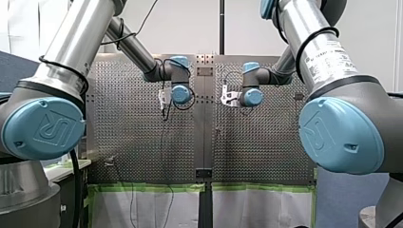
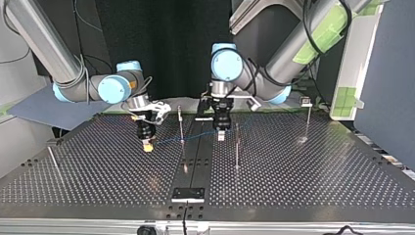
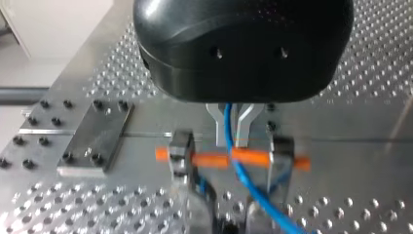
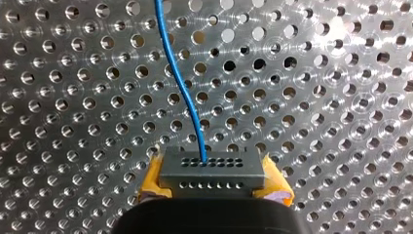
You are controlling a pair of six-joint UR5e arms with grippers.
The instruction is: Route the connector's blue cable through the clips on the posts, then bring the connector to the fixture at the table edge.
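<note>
Thin post [image 2: 181, 122] and second post [image 2: 237, 147] standing mid-table, blue cable [image 2: 169, 142] strung low past the first, open table [image 2: 303, 186] noted from posts to edge fixture [image 2: 188, 194].

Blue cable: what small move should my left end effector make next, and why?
Probably lower my left end effector a little: it holds the blue cable just over an orange bar, which the cable crosses, while my right end effector holds the connector.

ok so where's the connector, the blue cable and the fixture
connector [image 4: 212, 168]: right wrist view, middle of its grey face
blue cable [image 4: 192, 117]: right wrist view, stretch ahead of the connector
fixture [image 2: 188, 194]: top view, centre of its dark plate
</note>
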